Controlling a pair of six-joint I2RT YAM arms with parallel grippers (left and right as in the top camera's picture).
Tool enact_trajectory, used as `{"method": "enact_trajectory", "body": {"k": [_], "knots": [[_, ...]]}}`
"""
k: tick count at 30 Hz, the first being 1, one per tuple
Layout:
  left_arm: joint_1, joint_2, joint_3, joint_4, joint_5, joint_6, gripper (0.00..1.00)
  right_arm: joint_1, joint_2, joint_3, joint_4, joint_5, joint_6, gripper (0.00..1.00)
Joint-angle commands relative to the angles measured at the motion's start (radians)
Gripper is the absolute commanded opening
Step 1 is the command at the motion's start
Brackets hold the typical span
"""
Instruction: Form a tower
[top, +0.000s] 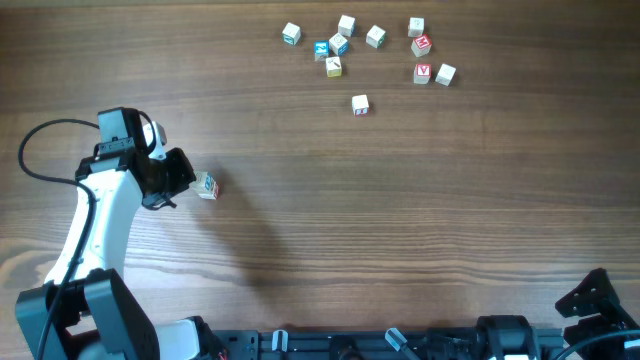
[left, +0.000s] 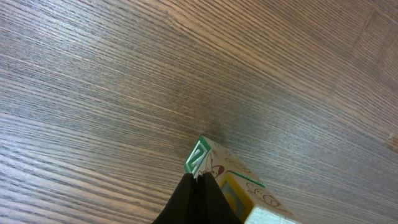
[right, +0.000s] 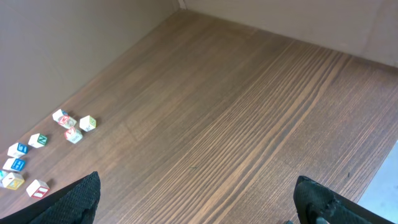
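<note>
1. The tower (top: 207, 186) stands short near the desk's left edge; the left gripper (top: 186, 178) has its jaws pressed together, touching it.
2. The right gripper (right: 196, 200) has its jaws spread, empty.
3. Many loose cubes (top: 376, 37) lie unstacked along the far edge.

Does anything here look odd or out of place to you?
One thing: the tower sits alone at the tips of the shut left gripper, far from the loose cubes scattered along the far edge. It also looks turned askew to the wood grain. Nothing looks spilled or broken.
</note>
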Motion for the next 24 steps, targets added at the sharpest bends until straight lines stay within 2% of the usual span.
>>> {"method": "enact_trajectory", "body": {"k": [1,6,9,14,19,24], "knots": [[0.008,0.005,-0.011,-0.001,0.007,0.013,0.04,-0.003,-0.006,0.003,0.002,0.016,0.006,1.00],[0.008,0.005,-0.011,0.019,-0.058,0.013,0.07,-0.003,-0.006,0.003,0.002,0.016,0.006,1.00],[0.008,0.005,-0.011,0.045,-0.108,0.013,0.04,-0.003,-0.006,0.003,0.002,0.016,0.006,1.00],[0.008,-0.015,0.032,0.052,-0.109,0.012,0.04,-0.003,-0.006,0.003,0.002,0.016,0.006,1.00],[0.008,-0.141,0.145,0.006,-0.109,0.012,0.04,-0.003,-0.006,0.003,0.002,0.016,0.006,1.00],[0.008,-0.451,0.183,-0.124,-0.081,-0.048,0.04,-0.003,-0.006,0.003,0.002,0.016,0.006,1.00]]}}
